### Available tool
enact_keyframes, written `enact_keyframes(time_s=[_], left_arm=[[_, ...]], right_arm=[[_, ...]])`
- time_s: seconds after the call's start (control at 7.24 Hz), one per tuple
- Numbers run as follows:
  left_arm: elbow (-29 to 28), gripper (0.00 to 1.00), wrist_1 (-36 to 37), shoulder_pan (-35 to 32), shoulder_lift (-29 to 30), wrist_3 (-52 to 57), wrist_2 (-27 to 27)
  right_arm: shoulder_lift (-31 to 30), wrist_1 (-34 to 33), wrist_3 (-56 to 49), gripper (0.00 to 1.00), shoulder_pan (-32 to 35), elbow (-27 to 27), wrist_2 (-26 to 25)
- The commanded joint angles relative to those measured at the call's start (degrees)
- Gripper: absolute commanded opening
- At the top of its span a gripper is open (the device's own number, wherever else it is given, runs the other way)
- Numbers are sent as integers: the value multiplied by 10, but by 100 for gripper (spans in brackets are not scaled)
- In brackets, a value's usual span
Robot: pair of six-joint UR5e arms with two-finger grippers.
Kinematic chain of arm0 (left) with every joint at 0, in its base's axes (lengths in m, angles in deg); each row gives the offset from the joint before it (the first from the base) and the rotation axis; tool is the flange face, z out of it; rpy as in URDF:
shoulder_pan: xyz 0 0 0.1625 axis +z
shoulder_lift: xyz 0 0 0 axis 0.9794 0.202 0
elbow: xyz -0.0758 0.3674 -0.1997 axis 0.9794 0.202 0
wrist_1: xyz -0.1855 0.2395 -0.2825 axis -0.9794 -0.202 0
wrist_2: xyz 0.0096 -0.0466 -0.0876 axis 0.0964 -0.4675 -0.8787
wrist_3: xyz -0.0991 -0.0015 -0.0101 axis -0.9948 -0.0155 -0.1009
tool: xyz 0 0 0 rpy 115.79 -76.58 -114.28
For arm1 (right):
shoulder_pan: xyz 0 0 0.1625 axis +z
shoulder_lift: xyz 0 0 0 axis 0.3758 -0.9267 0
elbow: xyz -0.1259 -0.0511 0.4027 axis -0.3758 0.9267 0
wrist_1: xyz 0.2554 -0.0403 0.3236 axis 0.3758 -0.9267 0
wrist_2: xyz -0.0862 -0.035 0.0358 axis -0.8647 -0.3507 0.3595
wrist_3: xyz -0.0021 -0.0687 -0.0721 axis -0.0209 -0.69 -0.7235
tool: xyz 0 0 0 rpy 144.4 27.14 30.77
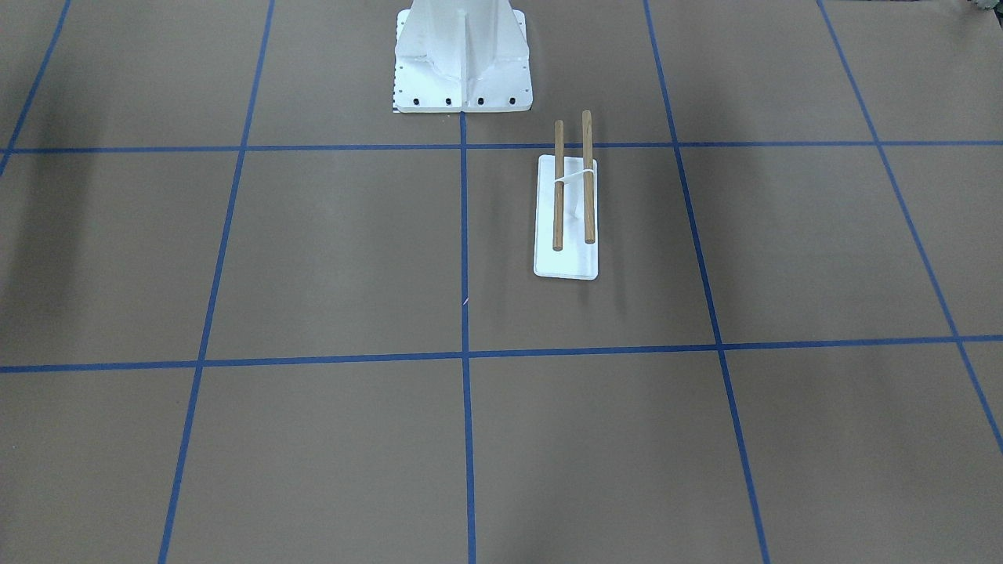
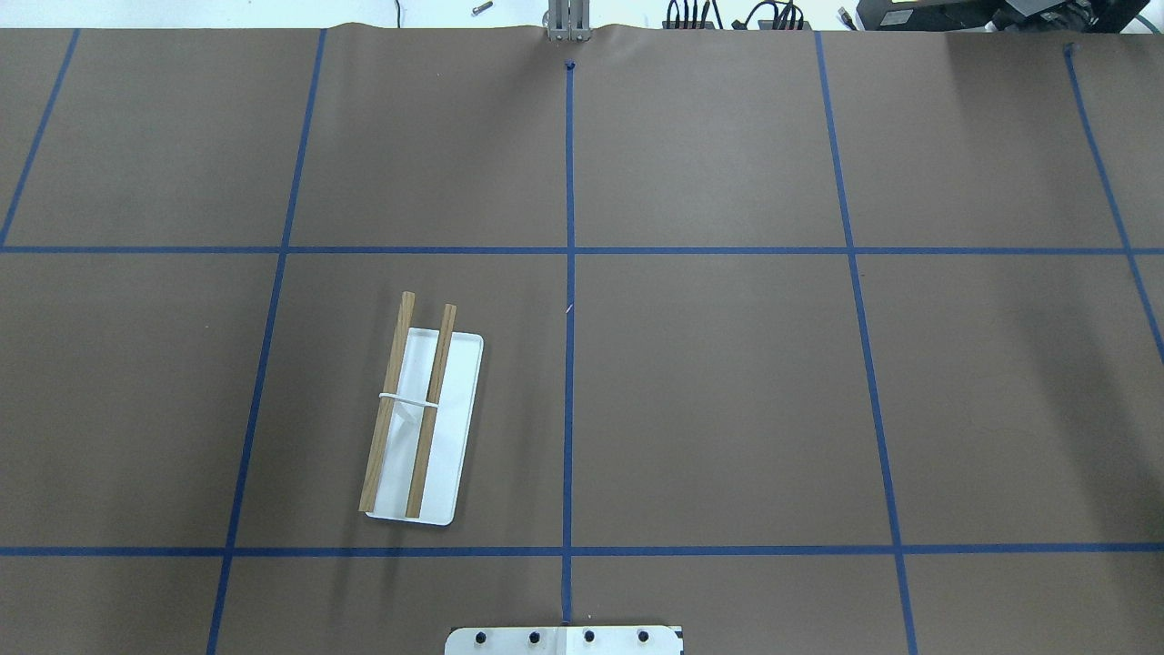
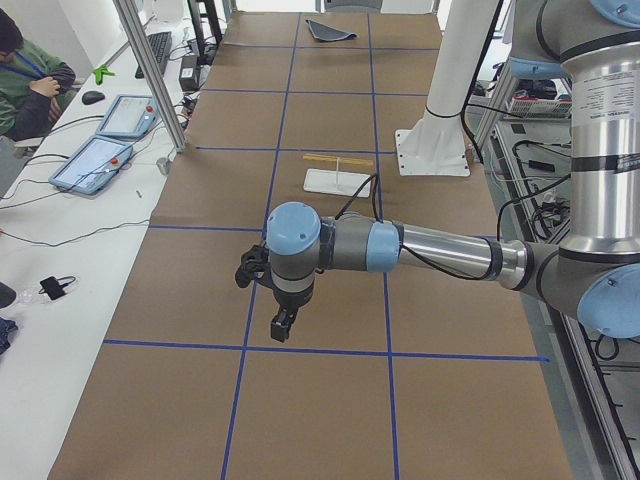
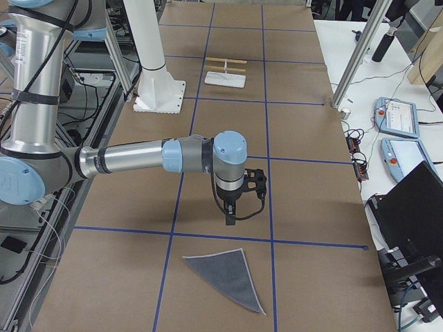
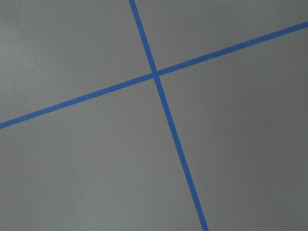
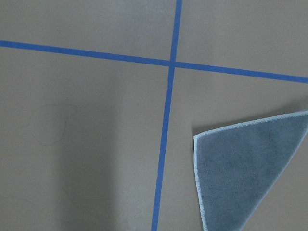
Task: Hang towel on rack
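The towel (image 4: 228,277) lies flat on the table, folded into a triangle, dark grey face up with a light stitched edge. It also shows in the right wrist view (image 6: 245,168) at the lower right. My right gripper (image 4: 230,220) hangs above the table just beyond the towel, apart from it. The rack (image 2: 423,428) stands on its white base with two wooden rods, both bare, left of the table's middle line; it also shows in the front view (image 1: 566,211). My left gripper (image 3: 283,326) hovers over bare table, far from both. I cannot tell whether either gripper is open or shut.
The white bolted robot pedestal (image 1: 462,55) stands on my side of the rack, to its right. Blue tape lines (image 5: 155,74) mark a grid on the brown table. Tablets (image 3: 95,160), cables and a seated person (image 3: 30,70) are along the far table edge.
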Motion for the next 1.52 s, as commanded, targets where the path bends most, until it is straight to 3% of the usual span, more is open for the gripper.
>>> enact_keyframes(time_s=[0.0, 0.28, 0.55, 0.69, 0.83, 1.11, 1.38], left_arm=[[12, 98, 0, -1, 21, -4, 1], [5, 98, -39, -1, 65, -5, 0], [-42, 98, -192, -1, 65, -45, -5], [-43, 98, -212, -1, 63, -78, -5], [-44, 98, -215, -1, 62, -79, -5], [-44, 98, -215, -1, 61, -79, -4], [-46, 98, -216, -1, 61, -80, -4]], right_arm=[[8, 18, 2, 100, 0, -40, -2], [28, 46, 10, 100, 0, -34, -4], [-5, 52, -24, 100, 0, -15, 3], [-16, 67, -57, 100, 0, 9, 5], [-16, 108, -82, 100, 0, 59, 3], [12, 280, -76, 100, 2, 227, 8], [62, 336, -103, 100, 29, 372, 37]])
